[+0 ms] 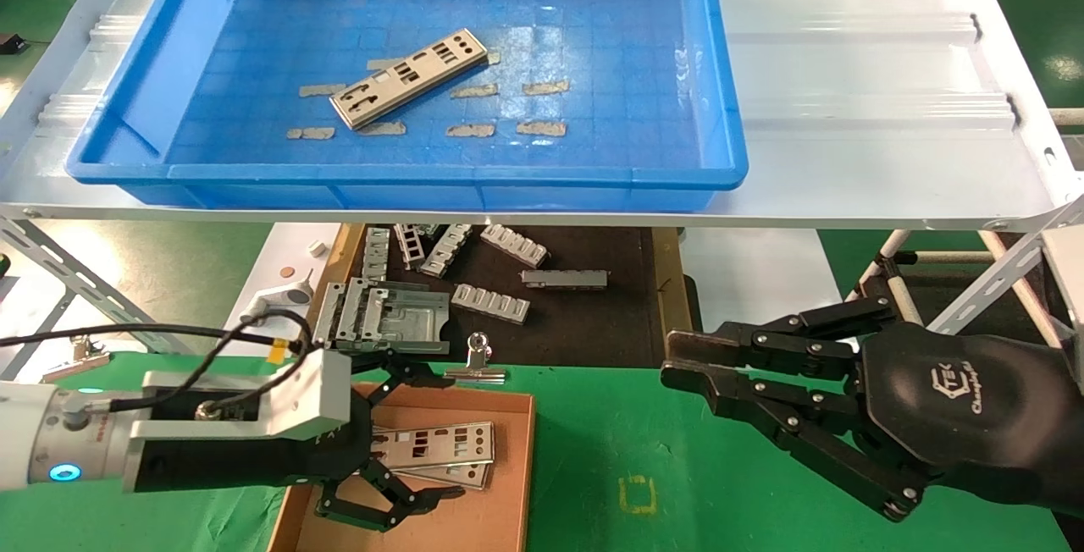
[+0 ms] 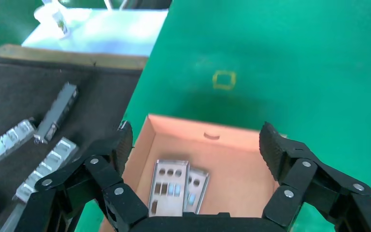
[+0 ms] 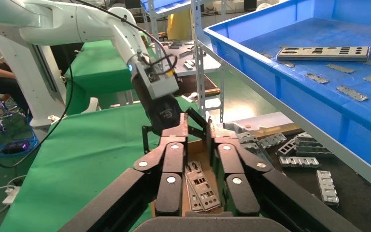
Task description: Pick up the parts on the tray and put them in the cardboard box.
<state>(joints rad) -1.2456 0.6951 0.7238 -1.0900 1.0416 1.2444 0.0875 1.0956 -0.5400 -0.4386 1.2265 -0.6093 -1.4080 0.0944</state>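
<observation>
Left gripper (image 1: pixel 385 442) hangs over the cardboard box (image 1: pixel 500 518), fingers (image 2: pixel 118 147) spread wide, holding nothing. In its wrist view both black fingers straddle the box opening from above.

The box sits on the green table cover (image 1: pixel 677 467) at the near left. 2 plates (image 1: pixel 440 446) lie flat inside it, overlapping, the top one partly covering the lower. Wrist view confirms 2 plates (image 2: pixel 171 186) side by side on the box floor, punched cutouts visible.

1 plate (image 1: pixel 411 76) is in the blue tray (image 1: pixel 720 95), lying flat and angled, left of centre on the grid floor among grey tape patches (image 1: pixel 542 127). The tray rests on the white ribbed shelf (image 1: pixel 864 95) above the table.

Right gripper (image 1: pixel 686 370) hangs at the near right over the green cover, well apart from the box and below the shelf edge. Fingers (image 3: pixel 174 154) are nearly together, only a narrow gap between them, nothing held. Its wrist view looks across at the left arm and the box.

On the dark mat (image 1: pixel 593 323) between shelf and box: several grey slotted brackets (image 1: pixel 491 302), a larger framed metal piece (image 1: pixel 385 315) near the left gripper, and a binder clip (image 1: pixel 478 361) just beside the box's far edge.
</observation>
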